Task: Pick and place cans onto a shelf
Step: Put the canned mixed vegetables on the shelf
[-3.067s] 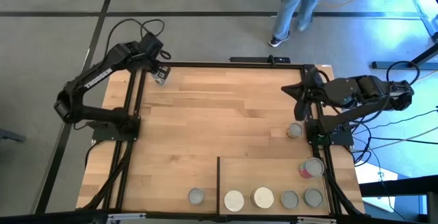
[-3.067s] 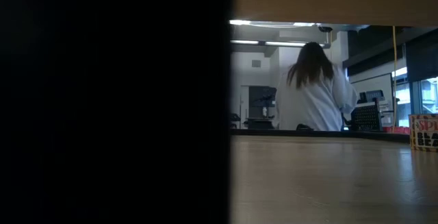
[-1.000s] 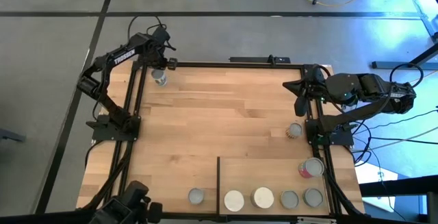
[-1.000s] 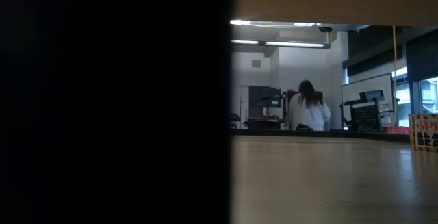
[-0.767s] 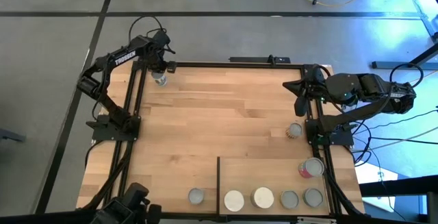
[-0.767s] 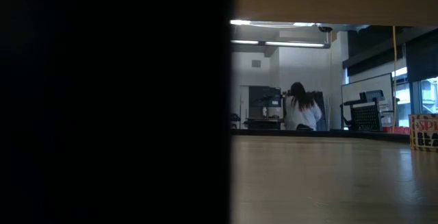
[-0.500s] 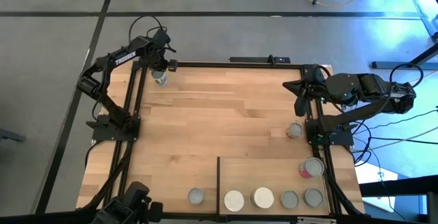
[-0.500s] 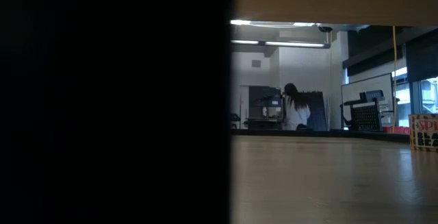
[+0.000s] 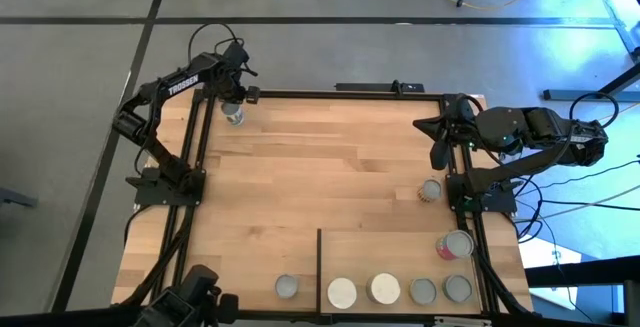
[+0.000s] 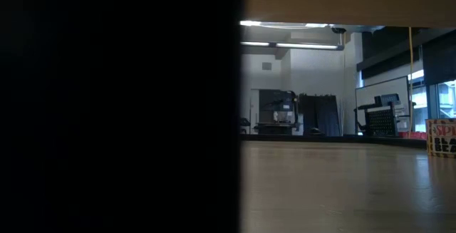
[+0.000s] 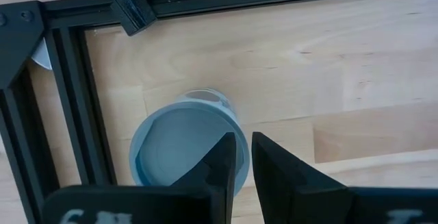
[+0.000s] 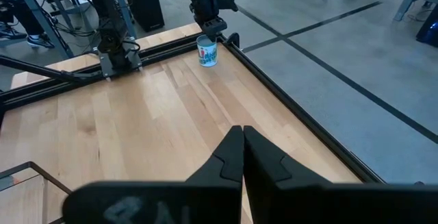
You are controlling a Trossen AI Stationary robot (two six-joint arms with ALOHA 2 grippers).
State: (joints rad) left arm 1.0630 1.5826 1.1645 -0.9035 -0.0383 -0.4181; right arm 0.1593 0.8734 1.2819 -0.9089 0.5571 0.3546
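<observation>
One can (image 9: 234,115) stands upright at the table's far left corner beside the black frame; it also shows as can (image 12: 207,51). My left gripper (image 11: 244,152) points down at it, slightly open at its rim. My right gripper (image 12: 241,129) hangs shut and holds nothing, high over the table's right side, also seen as gripper (image 9: 420,127). The shelf (image 9: 380,252) at the near right carries several cans, among them two whitish tops (image 9: 342,292) and one with a red-pink side (image 9: 453,246). My left gripper is at the can's rim (image 11: 238,131) on one side of the top. One finger (image 11: 224,157) is over the recessed top inside the rim, the other (image 11: 268,161) outside the wall. The fingers come from above, pointing down. The can stays upright; its base looks to be on the table.
A lone can (image 9: 431,190) stands on the table near the right arm's base. Another can (image 9: 287,286) sits just left of the shelf's black strip (image 9: 320,267). The black frame rail (image 11: 75,114) runs close beside the can under my left gripper. A dark mass fills the low view's left half.
My left arm has moved down; all the cans have kept still. In the low view, a person far back in the room has walked out of sight.
</observation>
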